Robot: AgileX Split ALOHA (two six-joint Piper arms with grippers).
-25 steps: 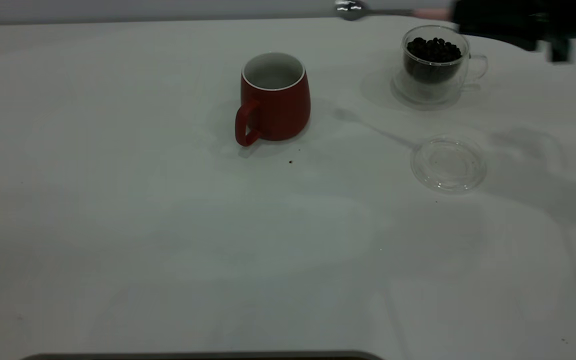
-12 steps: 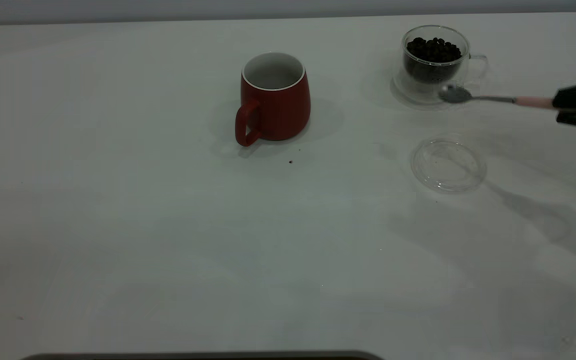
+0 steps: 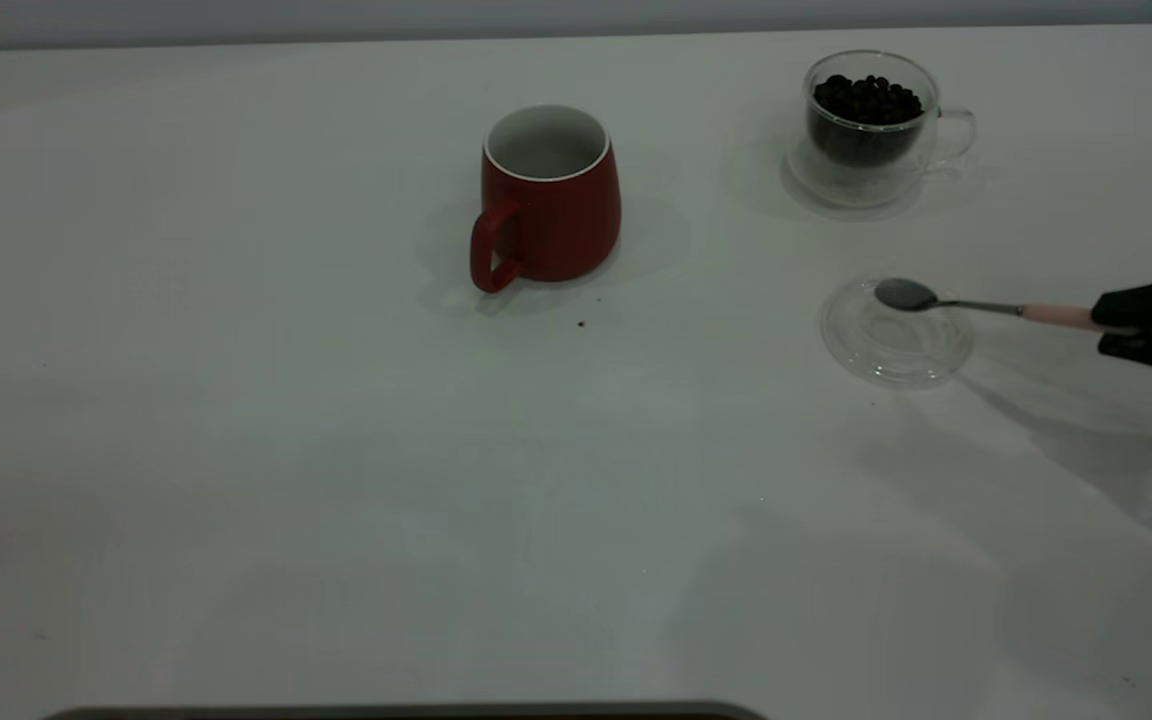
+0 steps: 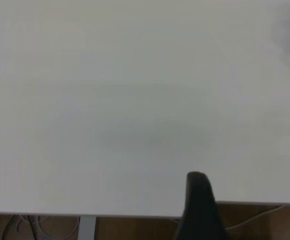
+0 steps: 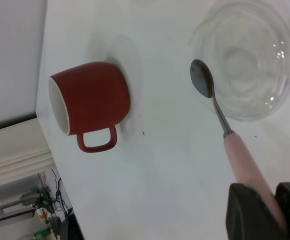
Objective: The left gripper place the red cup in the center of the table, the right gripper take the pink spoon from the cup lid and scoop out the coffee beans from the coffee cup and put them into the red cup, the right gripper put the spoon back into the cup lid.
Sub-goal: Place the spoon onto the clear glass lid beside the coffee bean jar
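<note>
The red cup (image 3: pixel 548 198) stands upright at the middle of the table (image 3: pixel 336 450), white inside; it also shows in the right wrist view (image 5: pixel 89 99). The coffee cup (image 3: pixel 868 125) with coffee beans (image 3: pixel 866 100) stands at the far right. The clear cup lid (image 3: pixel 896 332) lies in front of it. My right gripper (image 3: pixel 1121 328) is shut on the pink handle of the pink spoon (image 3: pixel 976 306), whose bowl hangs over the lid's far edge. In the right wrist view the pink spoon (image 5: pixel 225 130) sits beside the cup lid (image 5: pixel 245 60). One finger (image 4: pixel 197 200) of my left gripper shows at the table's edge.
A dark speck (image 3: pixel 581 323) lies on the table in front of the red cup. The table's rounded far right corner is just beyond the coffee cup.
My right gripper has carried the spoon from high behind the coffee cup, down past its front, to the cup lid. The cups and lid have not moved.
</note>
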